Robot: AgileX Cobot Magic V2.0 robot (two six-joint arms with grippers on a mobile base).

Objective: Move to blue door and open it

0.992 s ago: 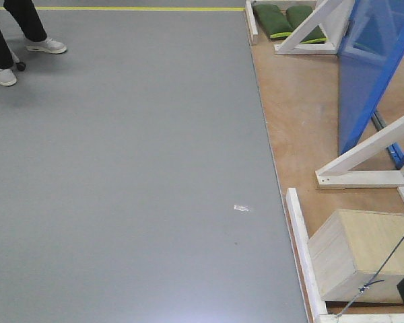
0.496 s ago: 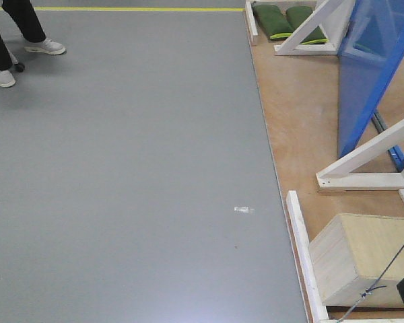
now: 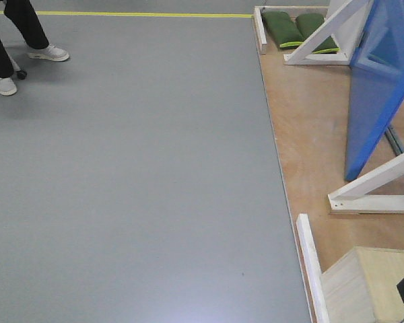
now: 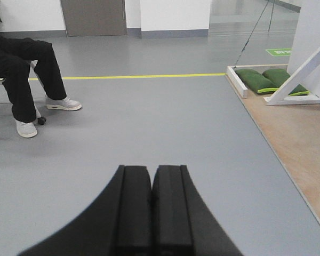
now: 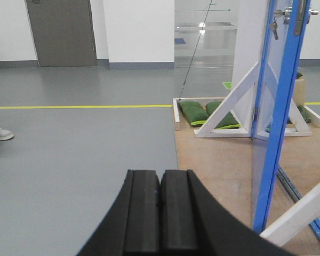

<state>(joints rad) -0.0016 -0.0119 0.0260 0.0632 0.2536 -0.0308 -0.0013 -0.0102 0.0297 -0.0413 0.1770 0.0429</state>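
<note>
Off to the left a person (image 4: 26, 74) in dark trousers and white shoes sits with both feet on the grey floor (image 3: 135, 175). A yellow line (image 3: 121, 14) runs across the floor on the far side. The left pincer (image 4: 151, 178) hangs low over the floor with its two black pads pressed flat together and nothing between them. The right pincer (image 5: 160, 184) looks the same: pads meeting, holding nothing. It points toward the edge where the floor meets a wooden platform (image 3: 310, 134). At the platform's far end two green sandbags (image 3: 299, 28) lie side by side against the foot of a white slanted beam (image 3: 323, 37). The blue door (image 5: 280, 117) stands on the platform to the right, well apart from both pincers, and the right wrist view sees it almost edge-on. Its silver handle (image 5: 284, 12) shows high on the panel. I cannot tell whether it is latched. A second white beam (image 3: 377, 183) slants down to the platform on the door's near side. In the near right corner a pale plywood box (image 3: 363, 286) sits just beside a white border strip (image 3: 310, 269).
</note>
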